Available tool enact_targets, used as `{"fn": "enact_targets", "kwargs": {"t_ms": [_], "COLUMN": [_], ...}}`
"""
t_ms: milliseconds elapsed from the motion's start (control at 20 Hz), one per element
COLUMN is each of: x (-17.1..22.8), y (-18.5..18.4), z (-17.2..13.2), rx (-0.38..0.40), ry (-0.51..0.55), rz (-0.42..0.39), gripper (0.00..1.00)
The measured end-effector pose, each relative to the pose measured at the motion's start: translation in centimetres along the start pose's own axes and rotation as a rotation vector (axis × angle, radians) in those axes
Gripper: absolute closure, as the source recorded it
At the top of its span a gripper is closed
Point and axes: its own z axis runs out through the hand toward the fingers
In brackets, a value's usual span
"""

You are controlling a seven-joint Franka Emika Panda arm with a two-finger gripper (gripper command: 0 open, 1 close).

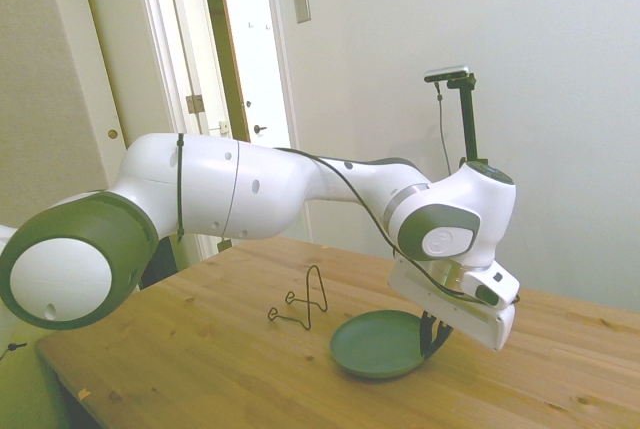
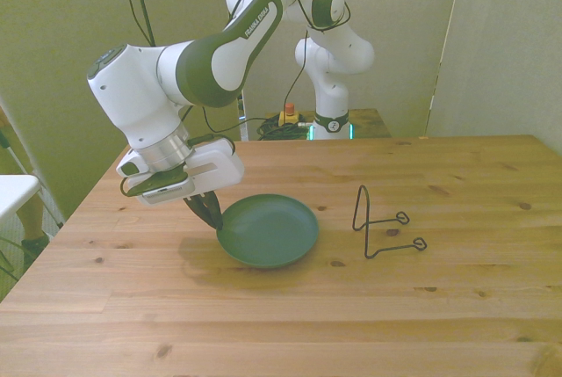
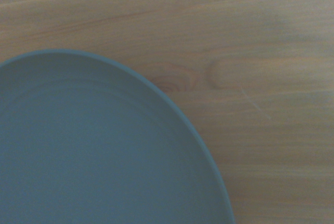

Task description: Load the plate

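A: Pincer (image 2: pixel 209 212) down low, dark fingers pinched onto the rim of the round matte grey-green plate (image 2: pixel 272 232).

B: Plate flat on the wooden bench (image 2: pixel 351 307), spreading out from the fingertips. Thin dark wire stand (image 2: pixel 379 226) upright beyond the plate's far edge, apart.

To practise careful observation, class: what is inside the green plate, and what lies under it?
The plate holds nothing; its bowl is bare in all three views. The gripper meets its rim. It sits on the wooden table; the wood directly beneath is covered, so unseen.
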Motion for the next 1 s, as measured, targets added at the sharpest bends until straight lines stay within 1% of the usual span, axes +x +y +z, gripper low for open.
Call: {"fn": "enact_targets", "kwargs": {"t_ms": [100, 250, 400, 500, 800, 900, 1000], "x": [-0.5, -1.9, -3.8, -5.4, -12.1, -15.0, -17.9], "y": [-0.4, -1.0, -1.4, -1.6, -3.2, -4.7, -7.3], "z": [-1.4, -4.4, -7.7, -10.5, -20.8, -23.7, -25.6], "rx": [0.008, 0.022, 0.037, 0.052, 0.095, 0.097, 0.085], "ry": [0.019, 0.056, 0.103, 0.14, 0.285, 0.339, 0.4], "rz": [-0.007, -0.02, -0.028, -0.033, -0.049, -0.049, -0.053], "gripper": [1.0, 1.0, 1.0, 1.0, 1.0, 1.0, 1.0]}}
